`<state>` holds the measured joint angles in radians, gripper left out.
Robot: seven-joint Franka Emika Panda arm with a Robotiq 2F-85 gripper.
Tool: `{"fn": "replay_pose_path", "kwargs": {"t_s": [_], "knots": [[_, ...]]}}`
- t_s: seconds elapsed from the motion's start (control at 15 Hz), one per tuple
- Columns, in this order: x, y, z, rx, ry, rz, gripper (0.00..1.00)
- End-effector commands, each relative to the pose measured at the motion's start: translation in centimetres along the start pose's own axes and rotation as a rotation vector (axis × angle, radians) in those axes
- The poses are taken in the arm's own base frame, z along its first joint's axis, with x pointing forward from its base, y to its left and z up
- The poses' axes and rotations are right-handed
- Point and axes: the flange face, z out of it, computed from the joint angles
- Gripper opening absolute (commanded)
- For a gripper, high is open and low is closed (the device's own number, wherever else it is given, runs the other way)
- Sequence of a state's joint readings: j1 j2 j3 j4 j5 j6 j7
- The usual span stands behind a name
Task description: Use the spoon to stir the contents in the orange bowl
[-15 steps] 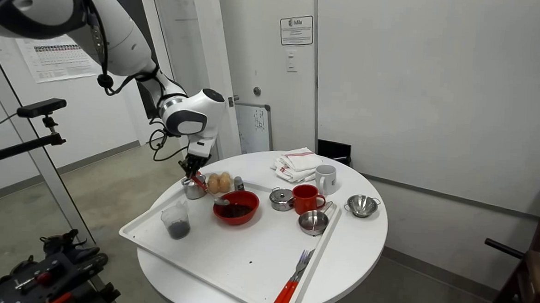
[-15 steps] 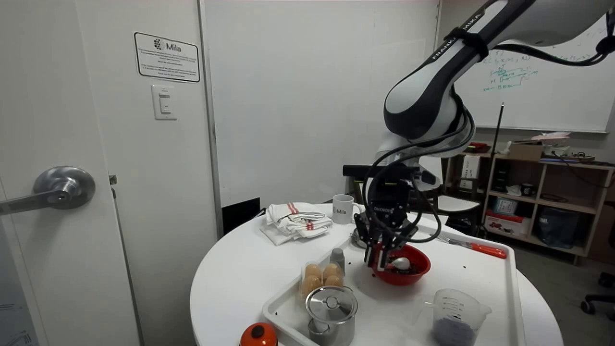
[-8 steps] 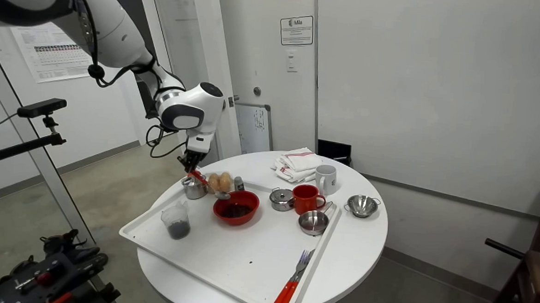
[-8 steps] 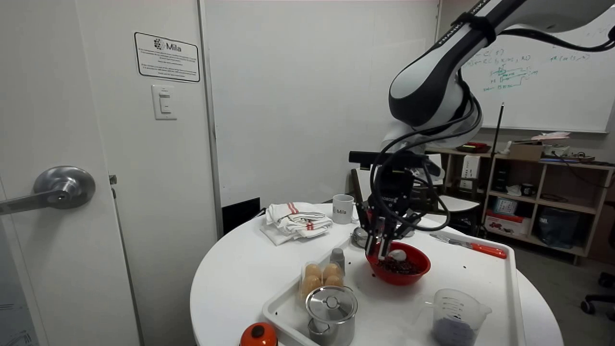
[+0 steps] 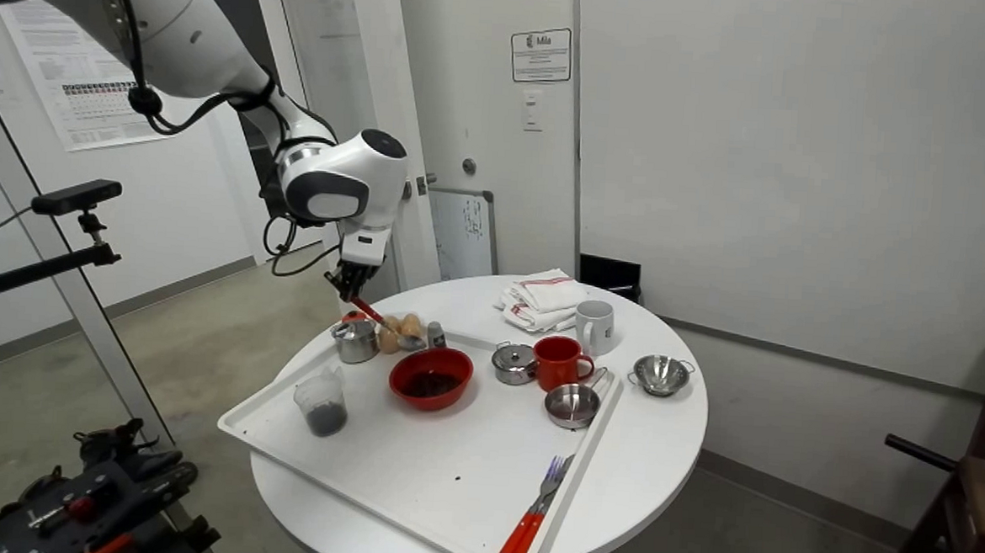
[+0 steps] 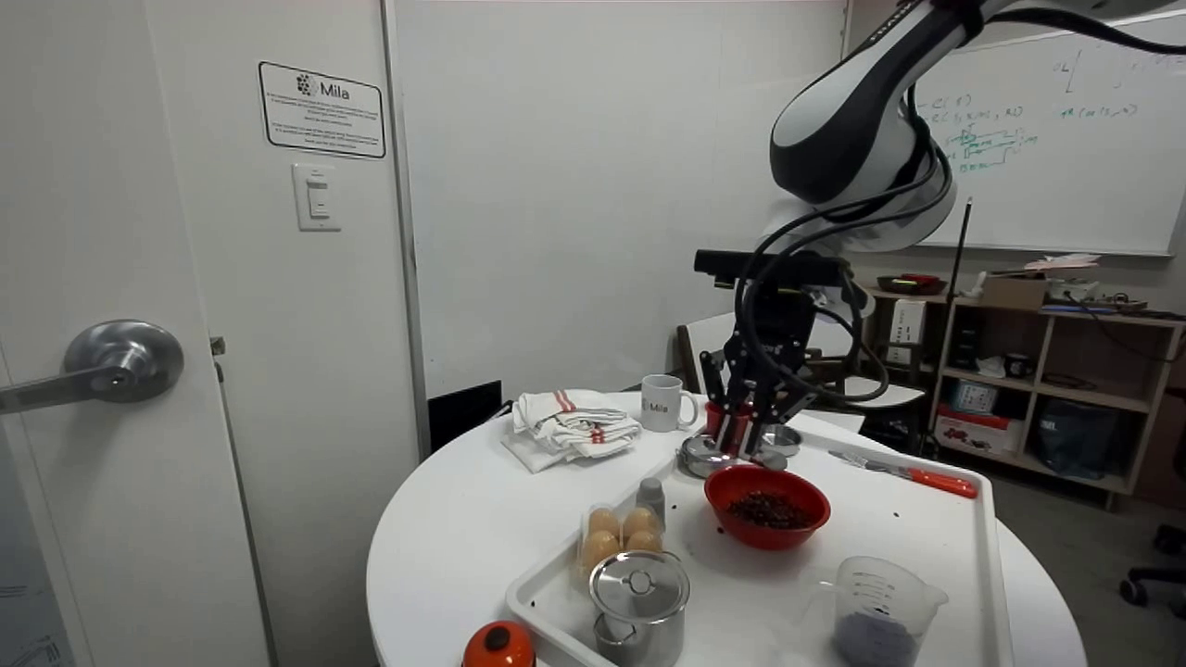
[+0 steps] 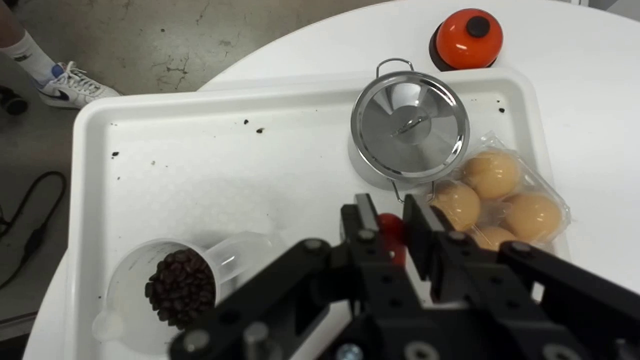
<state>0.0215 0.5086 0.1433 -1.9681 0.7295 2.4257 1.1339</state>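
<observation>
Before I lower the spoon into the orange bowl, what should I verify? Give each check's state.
1. Spoon gripped: ok; red handle between the fingers in the wrist view.
2. Spoon head clear of the orange bowl: ok; raised above the rim in both exterior views.
3. Spoon head centred over the bowl: cannot tell from these angles.
4. Bowl upright on the tray, dark contents inside: ok.
5. Measuring cup apart from the bowl: ok.
6. Bowl's contents visible in the wrist view: not ok; rely on the exterior views.
</observation>
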Motion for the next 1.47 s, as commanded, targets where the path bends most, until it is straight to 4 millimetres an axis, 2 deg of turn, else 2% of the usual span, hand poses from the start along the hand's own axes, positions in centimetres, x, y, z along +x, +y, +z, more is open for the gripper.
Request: {"fn": "replay_pose_path", "kwargs": {"t_s": [0.0,0.07,0.13,0.33,0.67,1.07,1.4], "knots": [[0.0,0.0,0.1,-0.004,0.001,0.000,0.19],[-0.1,0.1,0.3,-0.006,0.001,-0.001,0.19],[-0.1,0.1,0.3,-0.006,0.002,-0.002,0.05],[0.4,-0.8,0.4,-0.018,-0.019,0.030,0.05],[2.5,-1.9,-1.7,0.001,-0.115,0.109,0.05],[5.9,-2.8,-4.3,-0.008,-0.372,0.224,0.05],[9.7,-2.7,-4.7,-0.028,-0.532,0.255,0.05]]}}
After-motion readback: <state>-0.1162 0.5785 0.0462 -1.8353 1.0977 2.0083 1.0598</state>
